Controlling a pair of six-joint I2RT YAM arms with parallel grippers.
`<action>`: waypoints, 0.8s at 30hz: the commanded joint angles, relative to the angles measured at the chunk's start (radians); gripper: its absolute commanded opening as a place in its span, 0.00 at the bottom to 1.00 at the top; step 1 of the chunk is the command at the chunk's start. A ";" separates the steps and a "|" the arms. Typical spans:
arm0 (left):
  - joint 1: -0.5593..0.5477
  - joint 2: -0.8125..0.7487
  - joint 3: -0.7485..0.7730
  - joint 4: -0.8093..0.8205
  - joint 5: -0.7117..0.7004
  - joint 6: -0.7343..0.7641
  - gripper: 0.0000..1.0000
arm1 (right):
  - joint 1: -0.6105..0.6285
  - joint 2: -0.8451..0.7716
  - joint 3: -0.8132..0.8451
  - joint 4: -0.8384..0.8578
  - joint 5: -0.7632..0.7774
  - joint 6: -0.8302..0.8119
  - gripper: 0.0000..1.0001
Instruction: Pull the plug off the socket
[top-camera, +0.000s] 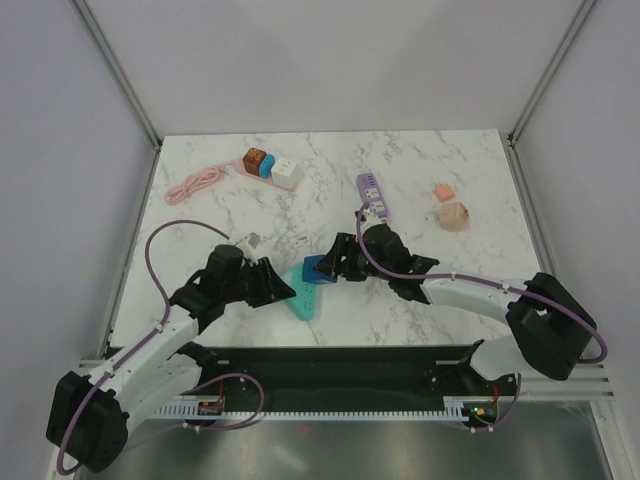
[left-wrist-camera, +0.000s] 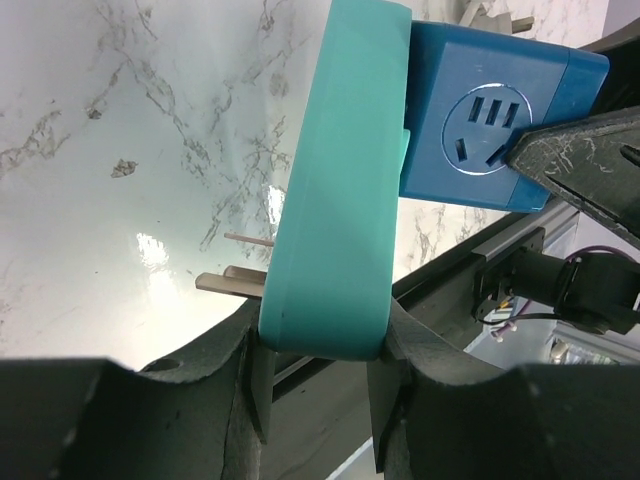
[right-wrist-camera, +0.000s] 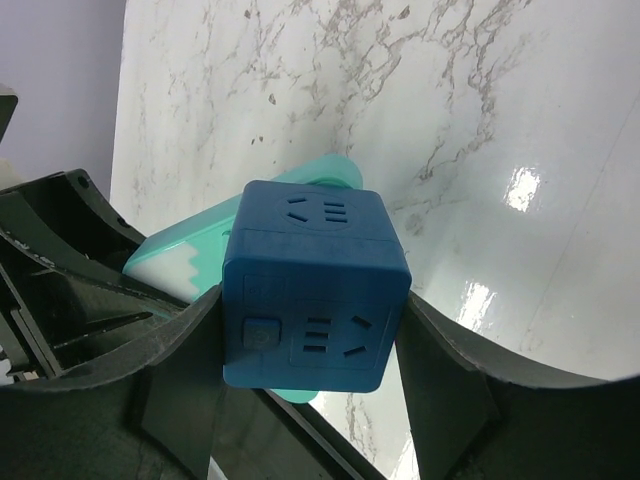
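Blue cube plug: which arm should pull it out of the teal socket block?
Right: the right end effector grips the blue cube plug on both sides; the left end effector clamps the flat teal socket block, bracing it.

The left tool (left-wrist-camera: 320, 372) had the teal adapter (left-wrist-camera: 340, 200) pinched at its bottom end. A blue cube (left-wrist-camera: 470, 120) sat stuck to its upper right face, the right tool's finger (left-wrist-camera: 575, 160) pressed against it. Three metal prongs (left-wrist-camera: 230, 282) poked out left, over the marble tabletop (left-wrist-camera: 120, 150).
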 joint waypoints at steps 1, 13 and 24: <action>0.041 0.011 -0.033 -0.039 -0.159 0.019 0.02 | -0.007 0.022 0.041 0.044 -0.171 -0.077 0.00; -0.183 0.141 0.039 -0.121 -0.428 -0.073 0.02 | 0.101 0.218 0.411 -0.415 0.071 -0.314 0.00; -0.192 0.109 0.034 -0.132 -0.442 -0.076 0.02 | -0.068 0.043 0.168 -0.248 -0.138 -0.261 0.00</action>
